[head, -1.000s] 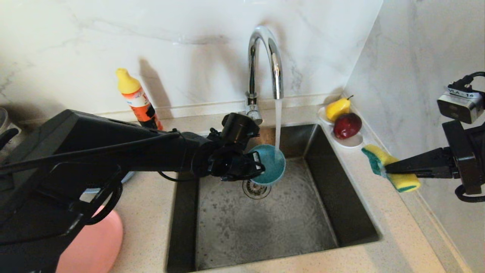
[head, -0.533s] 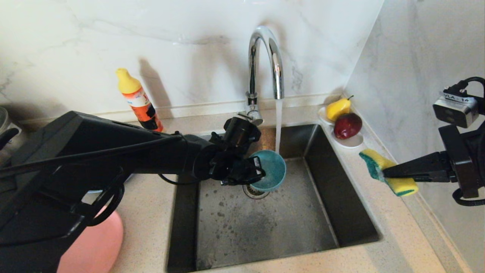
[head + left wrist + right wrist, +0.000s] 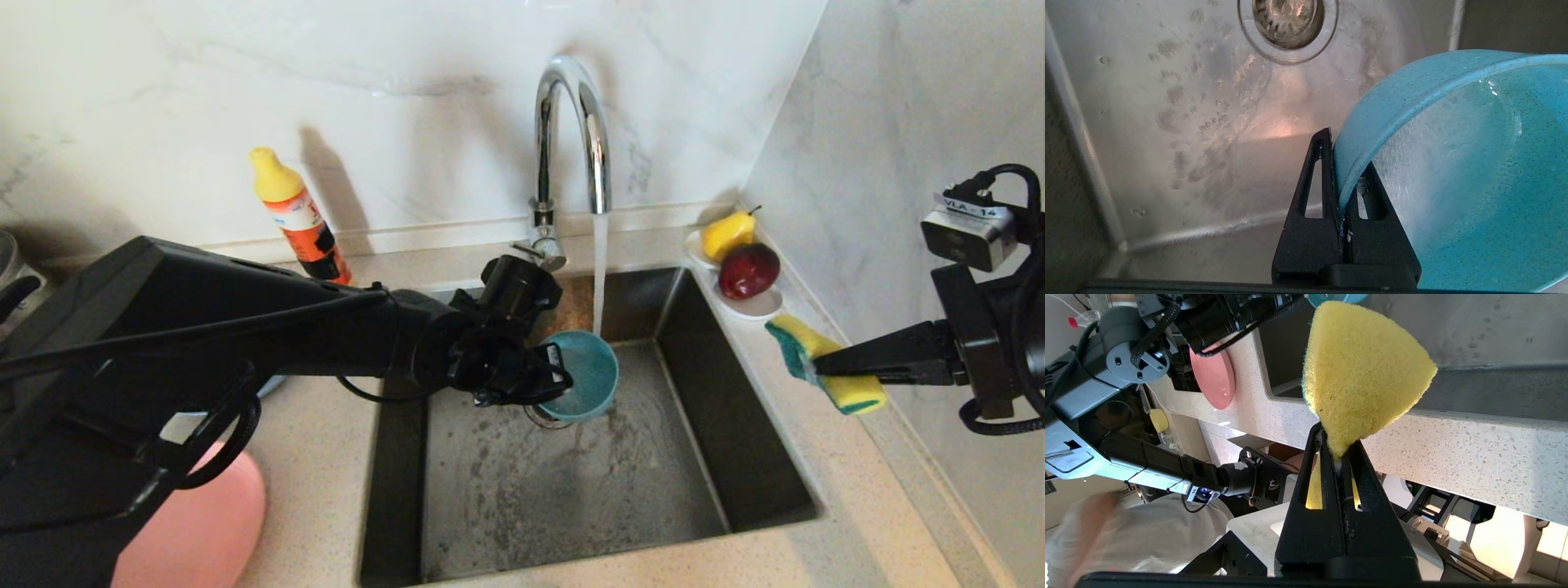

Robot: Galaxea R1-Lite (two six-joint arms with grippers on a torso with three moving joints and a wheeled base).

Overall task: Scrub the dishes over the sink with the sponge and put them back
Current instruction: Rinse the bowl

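Speckled beige countertop surrounds the steel sink [image 3: 735,457], where water runs from the chrome faucet [image 3: 571,122]. Our left gripper [image 3: 557,369] is clamped on the rim of the teal bowl [image 3: 589,374], tilted over the drain just beneath the stream. Our right gripper [image 3: 820,366] pinches the yellow-and-green sponge [image 3: 849,392] above the counter beside the basin, with a white fruit dish [image 3: 759,304] beyond it.

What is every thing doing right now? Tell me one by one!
Chrome gooseneck faucet: running, water streaming down.
Teal bowl: tilted over the sink, wet inside, rim pinched.
Left gripper: jaws shut on the bowl's rim.
Yellow and green sponge: squeezed, held above the counter beside the sink.
Right gripper: jaws shut on the sponge.
Square steel sink: wet.
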